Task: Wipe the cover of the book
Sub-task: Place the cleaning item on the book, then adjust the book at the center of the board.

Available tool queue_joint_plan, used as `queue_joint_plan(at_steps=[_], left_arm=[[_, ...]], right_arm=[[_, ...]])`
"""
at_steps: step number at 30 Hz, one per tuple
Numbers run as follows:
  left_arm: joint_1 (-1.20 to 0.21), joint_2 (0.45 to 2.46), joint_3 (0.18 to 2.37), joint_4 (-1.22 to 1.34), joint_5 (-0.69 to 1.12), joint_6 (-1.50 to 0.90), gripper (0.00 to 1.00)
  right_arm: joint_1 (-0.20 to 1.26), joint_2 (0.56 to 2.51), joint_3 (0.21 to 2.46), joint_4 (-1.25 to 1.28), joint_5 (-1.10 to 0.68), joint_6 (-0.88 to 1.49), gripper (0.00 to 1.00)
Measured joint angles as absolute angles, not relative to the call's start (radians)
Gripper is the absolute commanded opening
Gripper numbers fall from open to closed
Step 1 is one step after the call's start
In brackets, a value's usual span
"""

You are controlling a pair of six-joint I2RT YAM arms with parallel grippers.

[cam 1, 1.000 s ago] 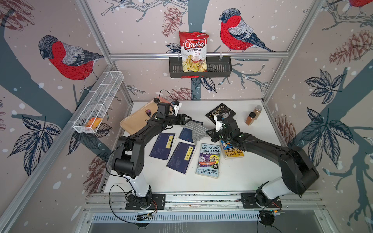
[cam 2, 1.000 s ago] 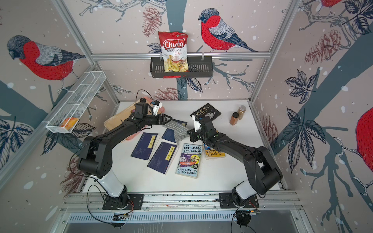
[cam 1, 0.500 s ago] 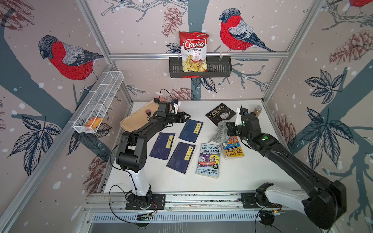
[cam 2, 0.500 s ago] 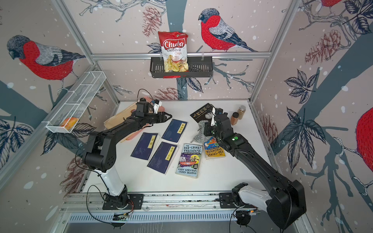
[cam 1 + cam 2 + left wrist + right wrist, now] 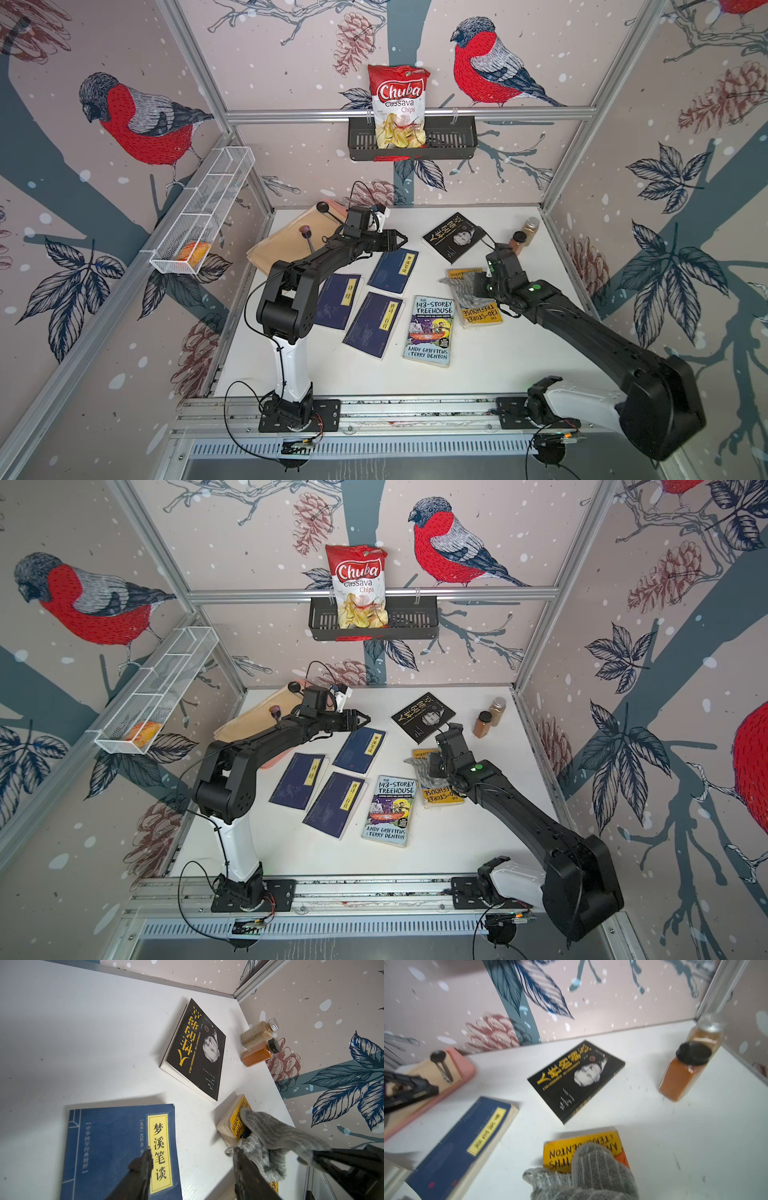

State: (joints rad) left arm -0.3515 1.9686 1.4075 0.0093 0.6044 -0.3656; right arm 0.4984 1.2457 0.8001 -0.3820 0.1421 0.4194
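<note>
Swung across from beside the rearmost blue book [image 5: 392,270], the right claw [image 5: 478,287] now rests a grey cloth [image 5: 460,286] on the yellow book [image 5: 482,316] right of the worktop's [image 5: 498,365] middle. Its fingers are nearly shut on the fabric. Left claw [image 5: 404,241] hovers wide open above the blue book, toward the rear edge.

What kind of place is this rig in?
Probably a staged robot test cell: aluminium frame with bird wallpaper, left arm and right arm bolted to a front rail, props like a Chuba chips bag in a hanging basket.
</note>
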Motion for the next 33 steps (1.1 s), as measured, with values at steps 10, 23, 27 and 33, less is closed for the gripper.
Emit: queue_joint_plan(at_steps=[10, 23, 27, 33], left_arm=[[-0.440, 2.063, 1.496, -0.042, 0.589, -0.349, 0.52], [-0.481, 2.155, 1.507, -0.198, 0.572, -0.236, 0.46], [-0.482, 2.163, 1.504, -0.218, 0.564, -0.209, 0.47], [-0.482, 2.191, 1.534, -0.229, 0.549, -0.179, 0.52]], right_arm=[[0.490, 1.308, 0.963, -0.385, 0.186, 0.421, 0.74], [0.326, 1.634, 1.164, -0.205, 0.118, 0.373, 0.75], [0.292, 1.793, 1.232, -0.185, 0.080, 0.374, 0.75], [0.270, 1.929, 1.289, -0.167, 0.021, 0.378, 0.76]])
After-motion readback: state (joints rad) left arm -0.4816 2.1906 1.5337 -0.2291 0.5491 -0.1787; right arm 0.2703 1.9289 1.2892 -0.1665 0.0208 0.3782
